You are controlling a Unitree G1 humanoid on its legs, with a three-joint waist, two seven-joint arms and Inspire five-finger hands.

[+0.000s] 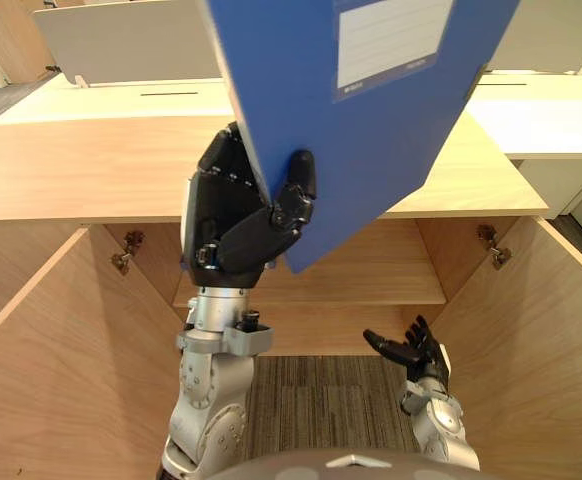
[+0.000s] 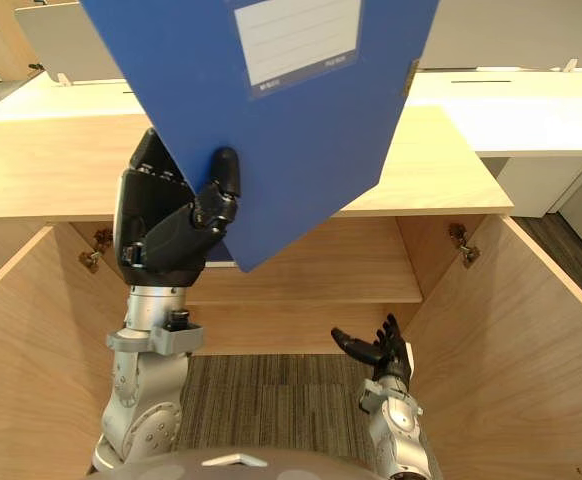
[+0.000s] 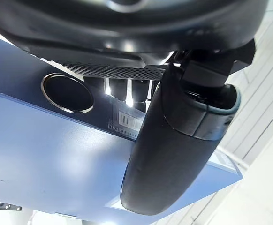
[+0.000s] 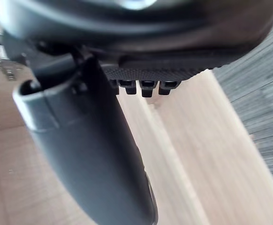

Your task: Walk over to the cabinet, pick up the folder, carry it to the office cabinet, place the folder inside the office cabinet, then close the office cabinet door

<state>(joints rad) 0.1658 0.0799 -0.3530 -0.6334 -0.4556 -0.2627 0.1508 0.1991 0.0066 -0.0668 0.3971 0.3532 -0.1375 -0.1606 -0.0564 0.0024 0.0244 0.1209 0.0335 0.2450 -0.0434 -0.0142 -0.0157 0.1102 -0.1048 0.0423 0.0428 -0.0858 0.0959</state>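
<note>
Pale-wood office cabinet (image 1: 371, 285) seen from above, with one shelf across its interior. At far left, open left door (image 1: 61, 370), with a metal hinge (image 1: 126, 255) at its inner corner. Light wooden worktop (image 1: 91, 160) capping the cabinet, with a grey partition screen (image 1: 121, 45) beyond.

Left of centre, dark left hand (image 1: 236, 215) up at worktop level, clamped on the lower corner of a blue rigid folder (image 1: 371, 130). Thumb on the front face; folder tilted in mid-air, outside the cabinet.

Grey striped carpet (image 1: 321, 400) before the opening. Low over it, dark right hand (image 1: 411, 350), fingers loosely spread, empty.

At right, open right door (image 1: 541, 340) and white desks (image 1: 541, 115).

In the left wrist view, metal-ringed round hole (image 3: 67, 93) and barcode sticker (image 3: 127, 123) on the folder's spine.
</note>
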